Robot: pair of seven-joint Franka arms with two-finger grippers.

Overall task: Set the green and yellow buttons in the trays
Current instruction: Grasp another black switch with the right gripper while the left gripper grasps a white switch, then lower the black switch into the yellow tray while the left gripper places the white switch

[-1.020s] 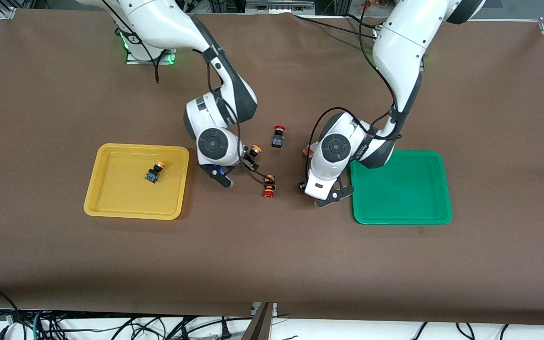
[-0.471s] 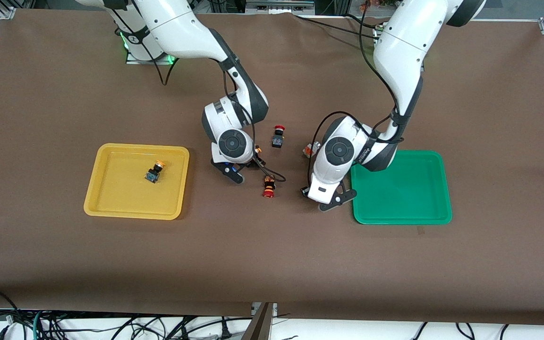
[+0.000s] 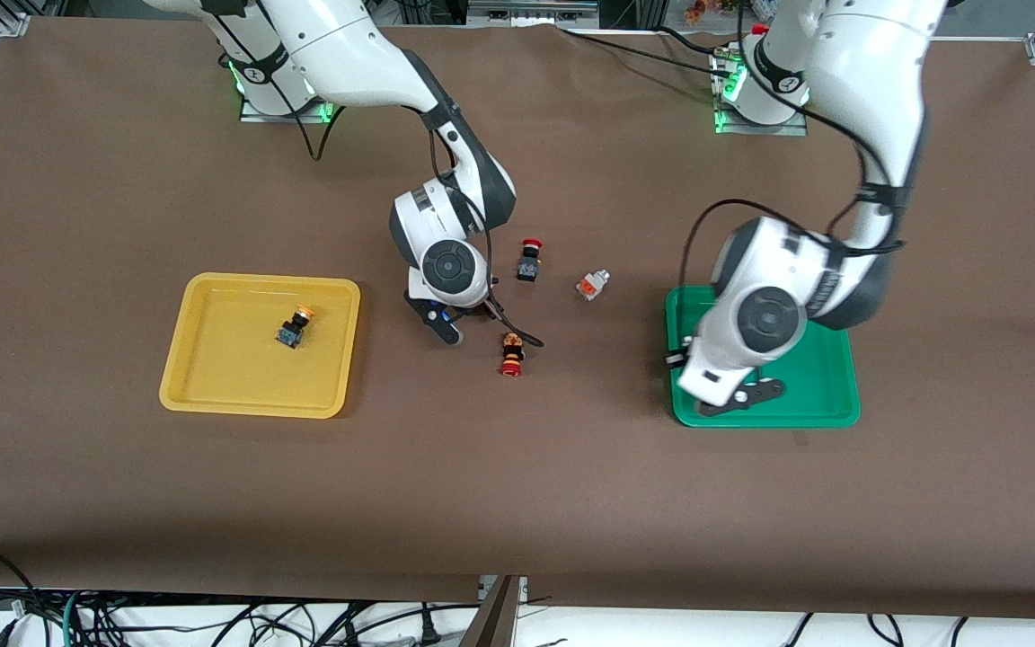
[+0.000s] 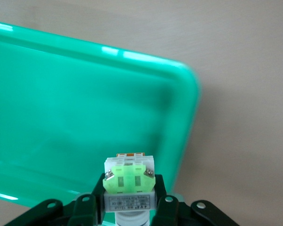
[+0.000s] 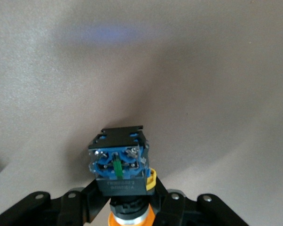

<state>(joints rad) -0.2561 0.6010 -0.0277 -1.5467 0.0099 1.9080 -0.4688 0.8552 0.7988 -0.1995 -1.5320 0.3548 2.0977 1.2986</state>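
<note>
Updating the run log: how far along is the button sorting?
Done: one yellow-capped dark button lies in the yellow plastic tray. In hand: the left pincer holds a white button with a green block over the green plastic tray; the right pincer grips a second yellow-capped blue-black button above the table. Left: release both.

The green tray (image 3: 827,359) and yellow tray (image 3: 212,368) sit on brown cloth (image 3: 517,485); one held button (image 4: 128,181) is white-and-green, another (image 5: 120,165) blue-black with an orange cap.
</note>
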